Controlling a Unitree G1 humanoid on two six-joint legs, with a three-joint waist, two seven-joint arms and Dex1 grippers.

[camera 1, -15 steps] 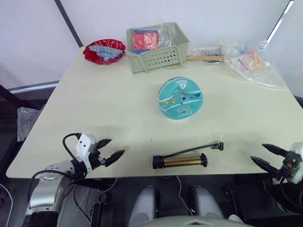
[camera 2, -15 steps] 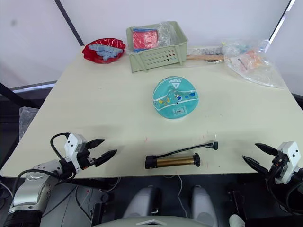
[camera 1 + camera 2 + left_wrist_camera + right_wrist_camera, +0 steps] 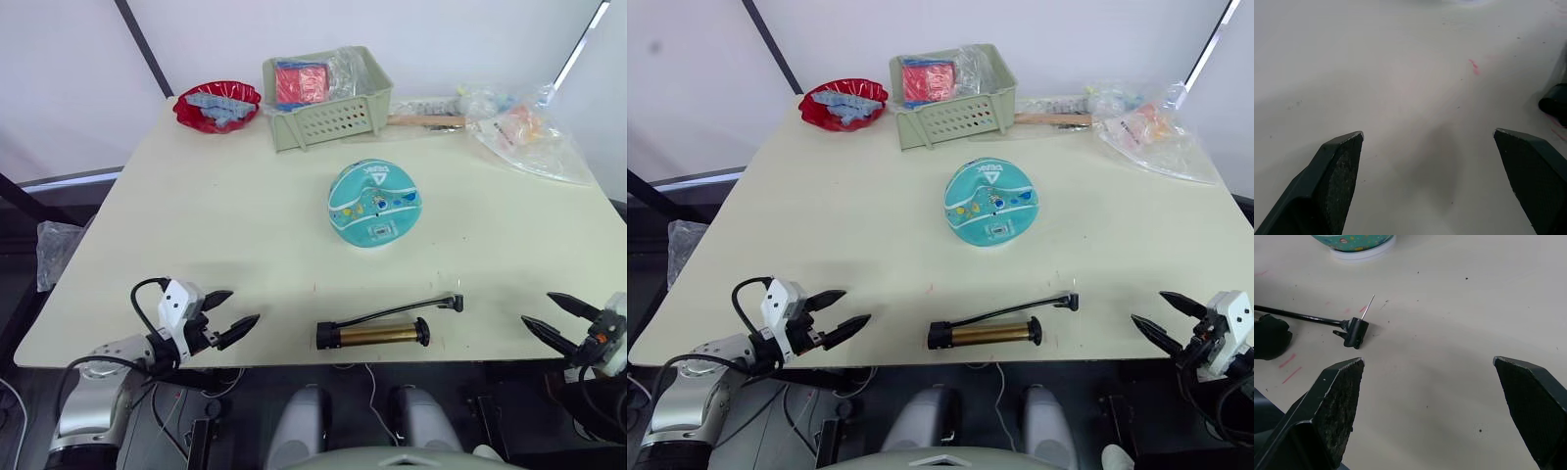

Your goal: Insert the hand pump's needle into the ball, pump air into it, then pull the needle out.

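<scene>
The teal ball (image 3: 373,202) sits on a white ring in the middle of the cream table (image 3: 216,225). Near the front edge lies the gold hand pump (image 3: 372,335), its black hose (image 3: 402,311) running right to a black fitting (image 3: 1354,331) with the thin needle (image 3: 1368,308) pointing toward the ball (image 3: 1352,240). My left gripper (image 3: 225,313) is open at the table's front left corner, well left of the pump, with nothing between its fingers. My right gripper (image 3: 554,318) is open off the front right edge, empty, to the right of the needle.
At the back stand a green basket (image 3: 328,98) with packets, a red bowl (image 3: 216,105) of blue pieces, a wooden-handled tool (image 3: 423,120) and clear plastic bags (image 3: 524,127). Bare tabletop lies between ball and pump.
My right gripper has shifted slightly at the front right edge. The left gripper, pump and ball have stayed where they were.
</scene>
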